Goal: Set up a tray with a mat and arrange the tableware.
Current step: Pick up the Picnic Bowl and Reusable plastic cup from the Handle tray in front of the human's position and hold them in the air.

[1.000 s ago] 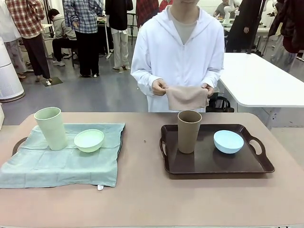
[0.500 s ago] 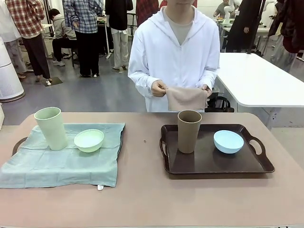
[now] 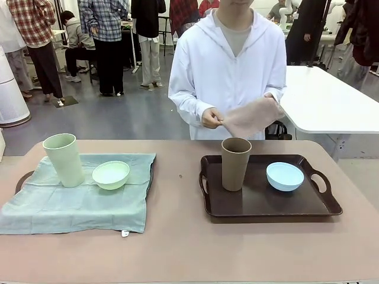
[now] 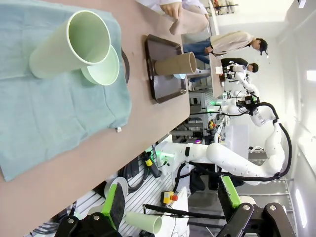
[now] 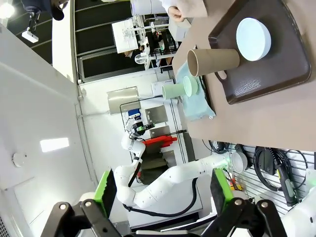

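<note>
Teal mat (image 3: 77, 201) hides most of its tray (image 3: 22, 179). Two tumblers (image 3: 63, 160) (image 3: 235, 164), two bowls (image 3: 111, 174) (image 3: 285, 176). Left gripper (image 4: 173, 200) and right gripper (image 5: 164, 191) gape empty.

Light: bright, even, from overhead; ceiling panel (image 5: 54, 144) blown out white in the right wrist view.
Shadows: soft and short beside the brown tumbler (image 3: 235, 164).
Glare: pale sheen on the tray (image 3: 269, 204) floor.
Blur: tan cloth (image 3: 251, 116) slightly smeared.
Distortion: wrist views bow at the edges.
</note>
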You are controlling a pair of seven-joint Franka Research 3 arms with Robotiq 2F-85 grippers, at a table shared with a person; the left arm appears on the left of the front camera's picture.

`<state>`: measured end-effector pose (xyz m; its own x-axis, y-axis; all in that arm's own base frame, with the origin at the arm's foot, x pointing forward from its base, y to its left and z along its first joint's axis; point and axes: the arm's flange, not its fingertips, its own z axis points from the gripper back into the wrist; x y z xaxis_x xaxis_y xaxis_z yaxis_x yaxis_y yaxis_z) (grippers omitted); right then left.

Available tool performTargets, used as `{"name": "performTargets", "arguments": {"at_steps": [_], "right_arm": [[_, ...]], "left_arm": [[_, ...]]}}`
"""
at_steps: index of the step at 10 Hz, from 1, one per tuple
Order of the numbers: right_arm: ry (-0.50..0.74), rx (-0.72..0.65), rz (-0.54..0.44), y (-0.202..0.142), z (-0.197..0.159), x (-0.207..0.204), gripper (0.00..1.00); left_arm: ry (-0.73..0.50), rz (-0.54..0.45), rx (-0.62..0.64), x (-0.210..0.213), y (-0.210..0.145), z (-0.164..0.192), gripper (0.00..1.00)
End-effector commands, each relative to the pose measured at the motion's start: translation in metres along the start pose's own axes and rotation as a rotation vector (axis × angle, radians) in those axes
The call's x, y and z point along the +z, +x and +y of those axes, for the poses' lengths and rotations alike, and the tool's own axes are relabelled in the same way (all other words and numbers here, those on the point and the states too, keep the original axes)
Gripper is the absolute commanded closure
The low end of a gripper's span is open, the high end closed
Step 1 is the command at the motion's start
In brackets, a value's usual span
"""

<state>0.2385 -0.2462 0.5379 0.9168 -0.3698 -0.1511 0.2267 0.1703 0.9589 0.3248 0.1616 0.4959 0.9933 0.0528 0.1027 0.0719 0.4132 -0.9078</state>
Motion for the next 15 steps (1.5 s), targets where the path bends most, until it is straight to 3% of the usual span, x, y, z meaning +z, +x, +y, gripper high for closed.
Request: {"name": "performTargets", "arguments": {"at_steps": [1, 3, 6, 10, 12, 15], "right_arm": [[0.000, 0.000, 0.000, 0.000, 0.000, 0.000, 0.00], [-0.147, 0.040, -0.008, 0.003, 0.022, -0.016, 0.00], [-0.409, 0.020, 0.005, 0.021, 0.064, -0.050, 0.00], [-0.795, 0.051, 0.022, 0.017, 0.093, -0.134, 0.00], [-0.919, 0.045, 0.016, 0.019, 0.087, -0.168, 0.00], [-1.001, 0.005, 0.046, 0.027, 0.061, -0.197, 0.00]], "left_arm": [[0.000, 0.000, 0.000, 0.000, 0.000, 0.000, 0.00], [0.119, 0.054, -0.174, -0.033, 0.016, -0.029, 0.00], [0.359, 0.093, -0.311, -0.100, 0.056, -0.081, 0.00], [0.704, 0.333, -0.630, -0.234, 0.044, -0.128, 0.00], [0.750, 0.421, -0.767, -0.288, 0.026, -0.145, 0.00], [0.680, 0.478, -0.951, -0.337, 0.013, -0.155, 0.00]]}}
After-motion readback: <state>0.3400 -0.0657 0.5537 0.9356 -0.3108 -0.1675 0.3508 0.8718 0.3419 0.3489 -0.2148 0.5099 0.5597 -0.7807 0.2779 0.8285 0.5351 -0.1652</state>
